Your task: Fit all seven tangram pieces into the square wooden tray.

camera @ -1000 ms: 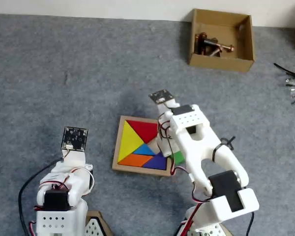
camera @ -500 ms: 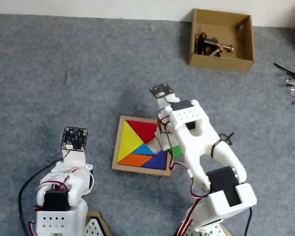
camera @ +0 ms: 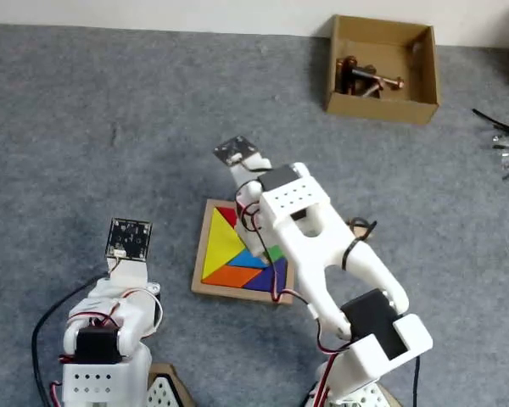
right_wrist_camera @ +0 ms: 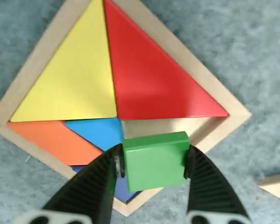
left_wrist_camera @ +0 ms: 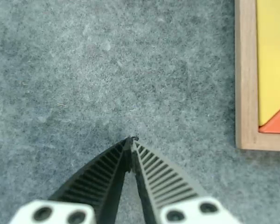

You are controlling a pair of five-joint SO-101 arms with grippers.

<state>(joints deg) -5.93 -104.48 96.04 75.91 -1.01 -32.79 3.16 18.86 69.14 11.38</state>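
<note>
Green square (right_wrist_camera: 155,161) in hand (right_wrist_camera: 152,162) above tray (right_wrist_camera: 40,58)

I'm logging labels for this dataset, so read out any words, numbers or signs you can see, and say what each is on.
None can be read. The wooden tray, the green square in the right gripper and the cardboard box show no print; any marks on the circuit boards are too small to read.
</note>
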